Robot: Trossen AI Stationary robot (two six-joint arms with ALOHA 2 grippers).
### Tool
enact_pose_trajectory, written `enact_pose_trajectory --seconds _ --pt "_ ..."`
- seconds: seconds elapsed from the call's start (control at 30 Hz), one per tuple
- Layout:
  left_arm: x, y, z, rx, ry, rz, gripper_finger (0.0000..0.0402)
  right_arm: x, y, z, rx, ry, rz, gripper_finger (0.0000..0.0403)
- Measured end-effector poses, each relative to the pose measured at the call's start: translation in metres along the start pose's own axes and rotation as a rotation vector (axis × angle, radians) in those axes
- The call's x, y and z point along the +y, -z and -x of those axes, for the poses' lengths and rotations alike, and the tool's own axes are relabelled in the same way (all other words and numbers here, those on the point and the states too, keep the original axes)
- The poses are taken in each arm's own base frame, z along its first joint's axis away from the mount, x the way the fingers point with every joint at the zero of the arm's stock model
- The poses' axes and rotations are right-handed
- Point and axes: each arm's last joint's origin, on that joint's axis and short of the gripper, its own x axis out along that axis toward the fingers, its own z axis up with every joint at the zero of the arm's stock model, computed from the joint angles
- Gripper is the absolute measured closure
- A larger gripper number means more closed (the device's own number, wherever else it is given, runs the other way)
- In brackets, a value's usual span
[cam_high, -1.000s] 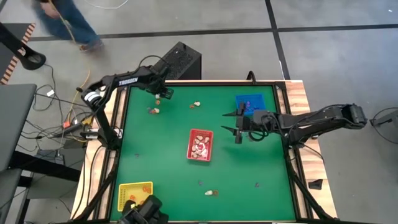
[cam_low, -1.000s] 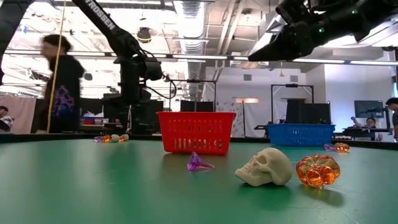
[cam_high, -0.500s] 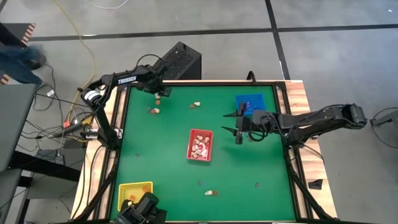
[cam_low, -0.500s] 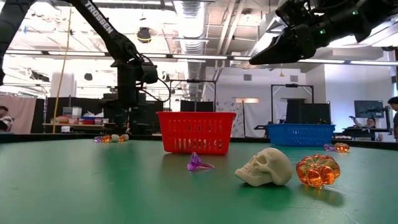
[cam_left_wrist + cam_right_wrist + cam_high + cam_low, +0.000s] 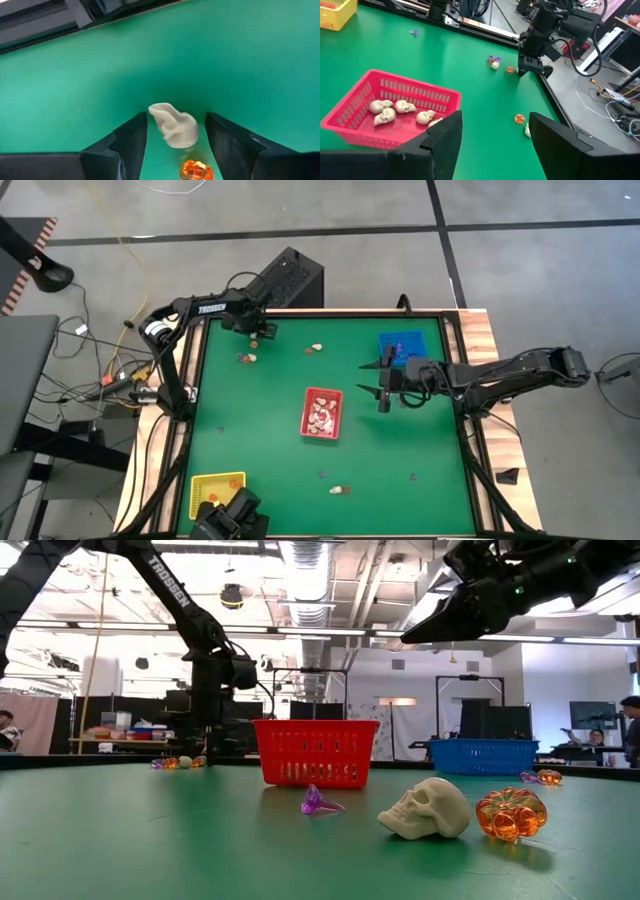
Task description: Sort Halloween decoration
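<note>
While hovering over the far left corner of the green surface (image 5: 270, 480), left pincer (image 5: 256, 332) open – cream skull trinket (image 5: 174, 125) lying straight ahead between its fingers, small orange pumpkin (image 5: 196, 169) just beside. Likely a short drop to grasp. Right pincer (image 5: 384, 383) open too – parked mid-air right of the red plastic tray (image 5: 322, 413), near the blue tray (image 5: 403, 346).

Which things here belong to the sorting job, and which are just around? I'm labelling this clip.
Job: white skull and orange pumpkin between the left gripper fingers; purple trinket; red tray, blue tray, yellow tray.

Around: black box; floor cables.
</note>
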Motion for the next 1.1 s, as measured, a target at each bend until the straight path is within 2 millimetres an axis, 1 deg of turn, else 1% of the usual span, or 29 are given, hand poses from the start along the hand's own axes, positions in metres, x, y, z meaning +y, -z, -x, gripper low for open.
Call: enact_pose_trajectory --seconds 0.27,0.33,0.43,0.63,0.77,0.93,1.1 --pt "0.000 0.000 0.000 -0.002 -0.002 -0.024 0.0210 0.002 -0.001 0.000 -0.005 -0.011 0.031 0.0143" --pt "0.000 0.000 0.000 0.001 0.007 -0.034 0.0216 0.002 -0.001 0.000 -0.006 -0.010 0.031 0.0143" --pt "0.000 0.000 0.000 0.007 0.017 -0.035 0.0237 0.002 -0.001 0.000 -0.006 -0.010 0.032 0.0143" --pt "-0.001 0.000 -0.001 0.015 0.031 -0.046 0.0292 0.002 -0.001 0.000 -0.006 -0.010 0.033 0.0143" --pt "-0.004 0.002 0.000 0.021 0.048 -0.078 0.0314 0.002 -0.001 0.000 -0.005 -0.010 0.033 0.0143" --pt "-0.013 0.002 0.006 0.024 0.058 -0.134 0.0323 0.002 -0.001 0.000 -0.005 -0.010 0.034 0.0143" --pt "-0.033 -0.008 0.026 -0.038 0.092 -0.208 0.0323 0.002 -0.001 0.000 -0.005 -0.011 0.034 0.0143"
